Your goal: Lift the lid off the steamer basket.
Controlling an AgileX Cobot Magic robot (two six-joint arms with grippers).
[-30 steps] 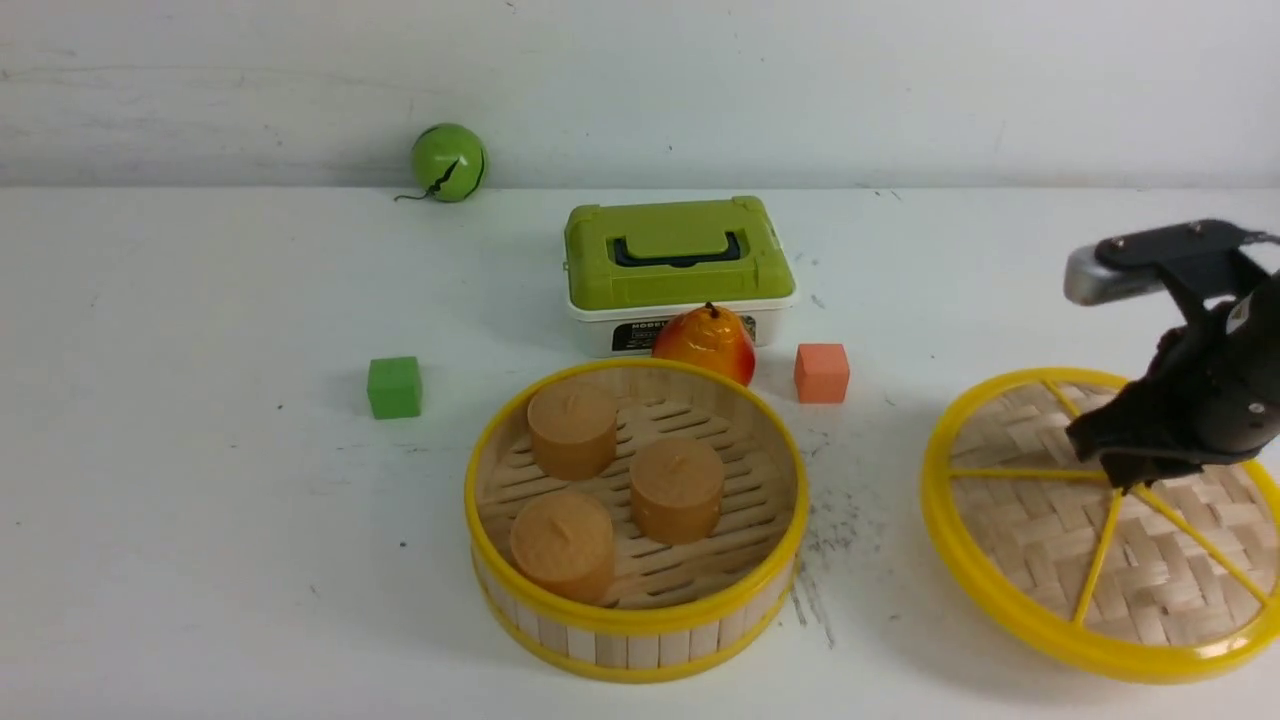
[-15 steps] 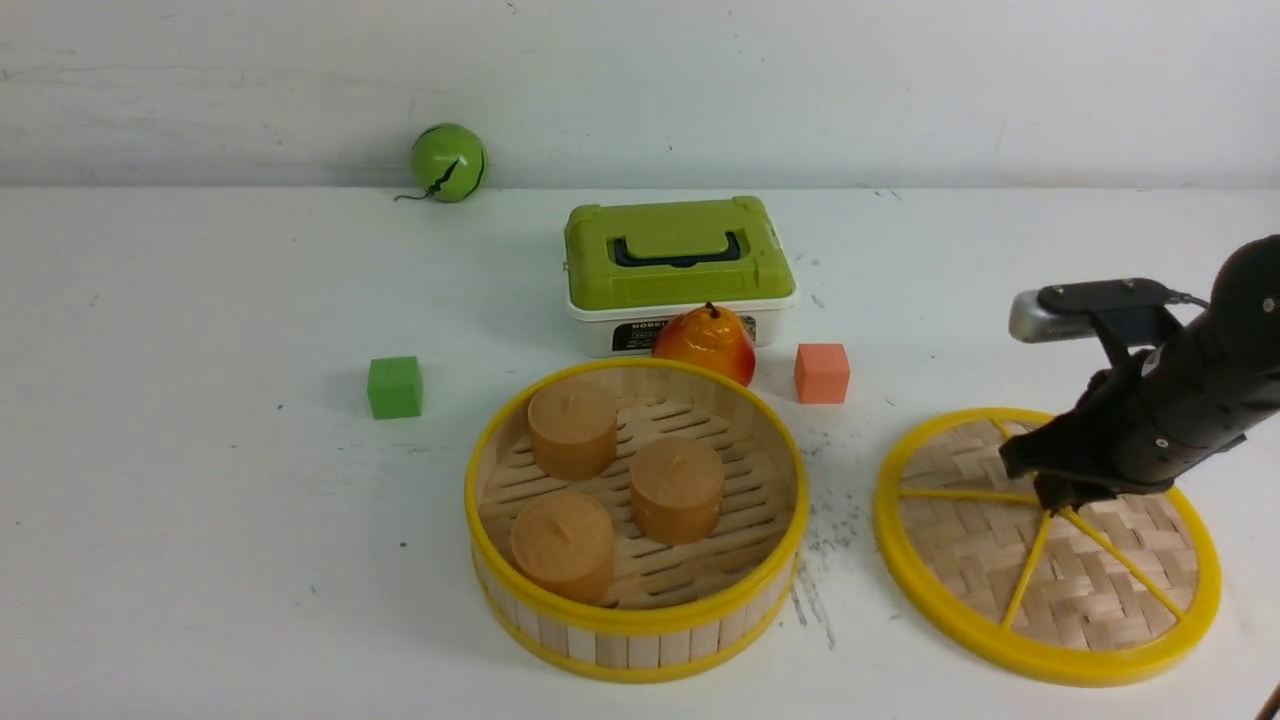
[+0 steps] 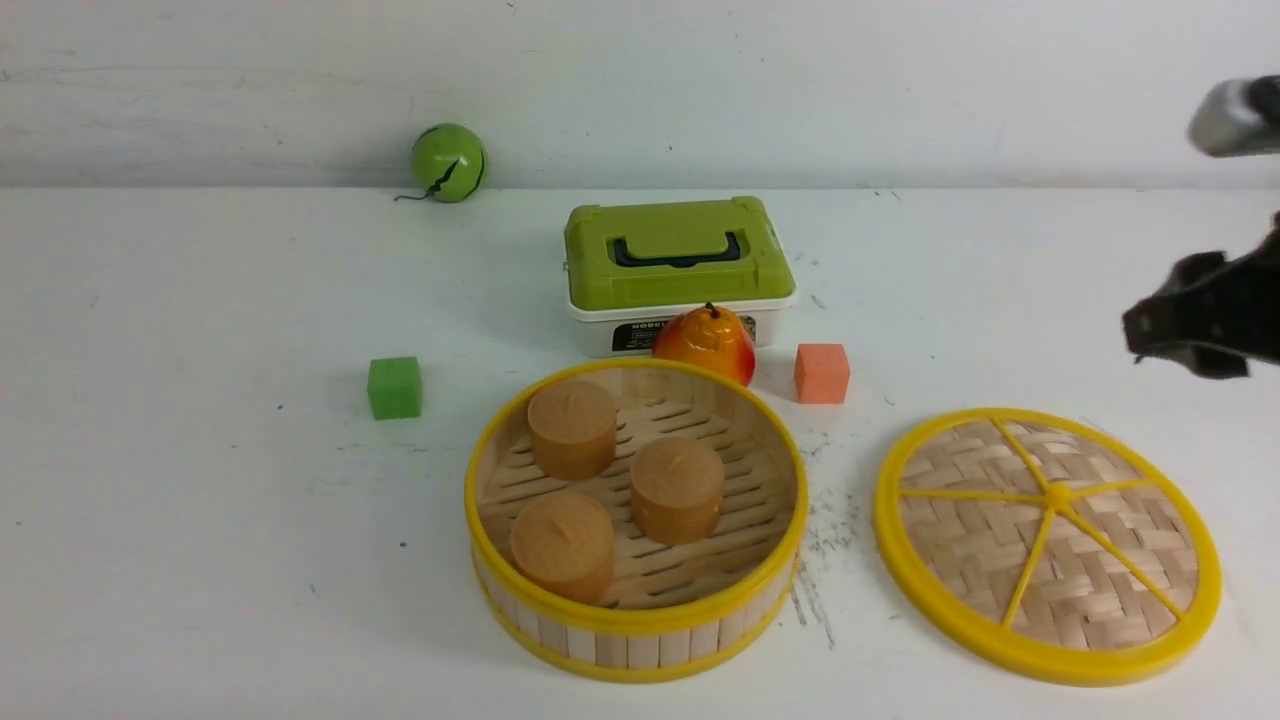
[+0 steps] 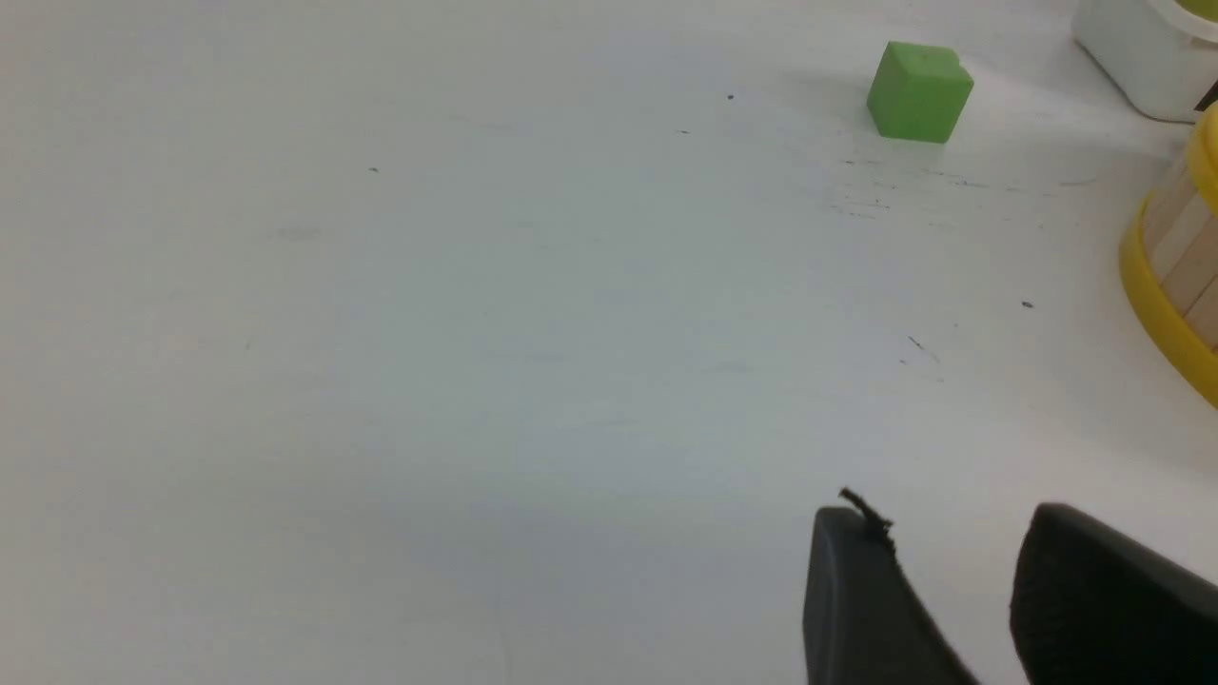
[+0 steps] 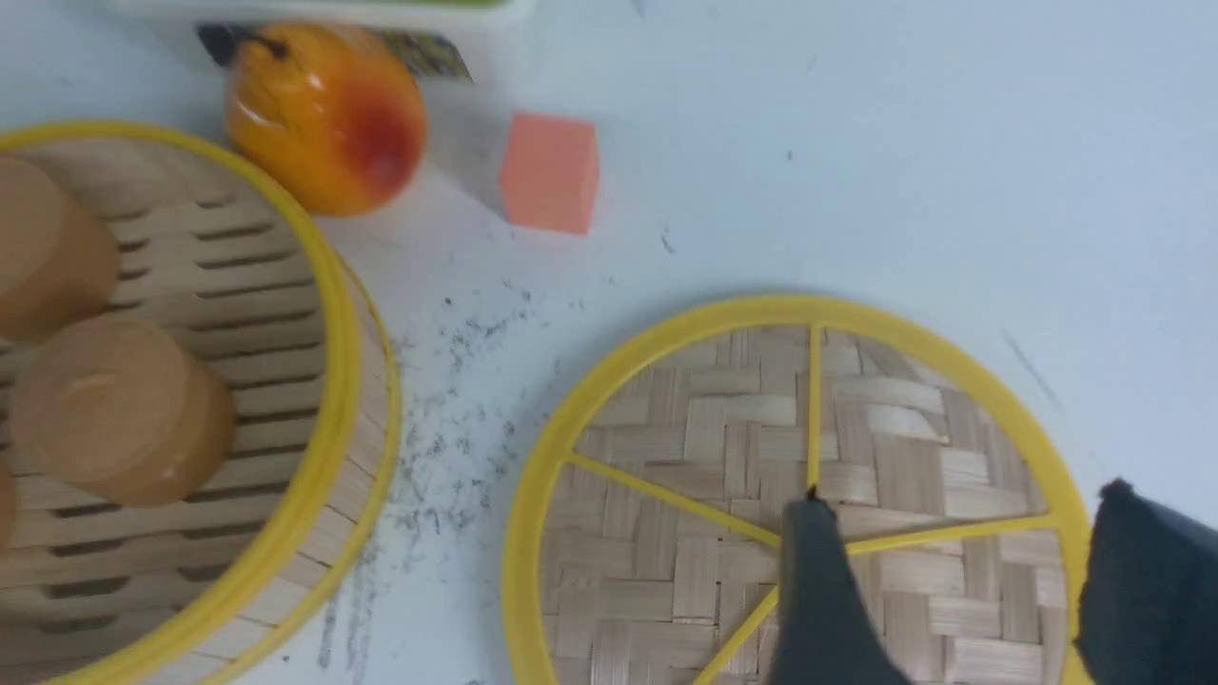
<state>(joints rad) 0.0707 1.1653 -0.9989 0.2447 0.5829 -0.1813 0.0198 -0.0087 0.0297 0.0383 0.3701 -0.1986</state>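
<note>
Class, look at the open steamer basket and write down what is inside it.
Inside the steamer basket three tan cylinders stand upright on the slatted floor; the lid lies apart on the table. Hidden: the floor beneath each cylinder and the near wall's inner face.

The right gripper (image 3: 1192,316) hangs raised at the right edge of the front view, blurred, jaws spread wide. The left gripper (image 4: 952,618) shows only two dark fingertips (image 4: 861,609), parted.
</note>
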